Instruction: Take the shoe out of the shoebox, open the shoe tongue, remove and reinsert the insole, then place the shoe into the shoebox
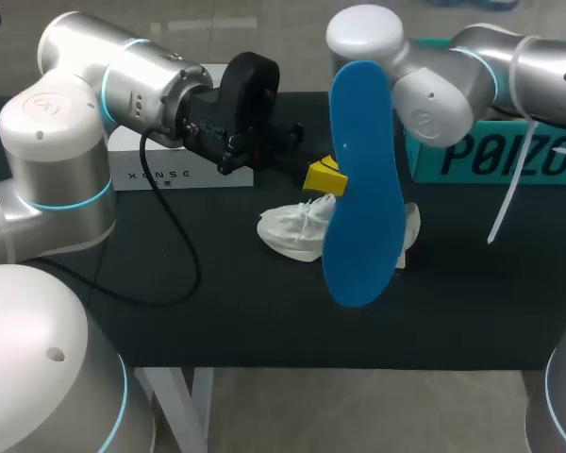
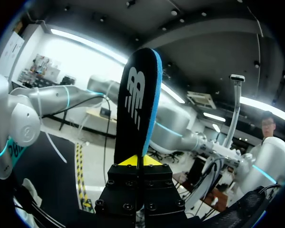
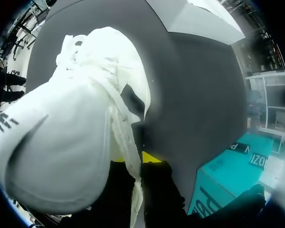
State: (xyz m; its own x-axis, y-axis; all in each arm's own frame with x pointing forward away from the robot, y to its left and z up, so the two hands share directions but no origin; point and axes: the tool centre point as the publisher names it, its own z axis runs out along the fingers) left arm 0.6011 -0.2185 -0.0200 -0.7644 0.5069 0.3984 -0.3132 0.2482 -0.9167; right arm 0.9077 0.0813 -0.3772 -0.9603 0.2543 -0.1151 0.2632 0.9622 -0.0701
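The left gripper (image 2: 138, 161) is pinching the removed insole (image 1: 363, 189) above the shoe (image 1: 297, 231), which the right gripper (image 3: 141, 159) is clamping; reinsertion, likely next, is calling for careful alignment.

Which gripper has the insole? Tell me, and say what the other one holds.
The left gripper: its yellow tips are shut on the blue insole, holding it off the table. The right gripper instead grips the white shoe.
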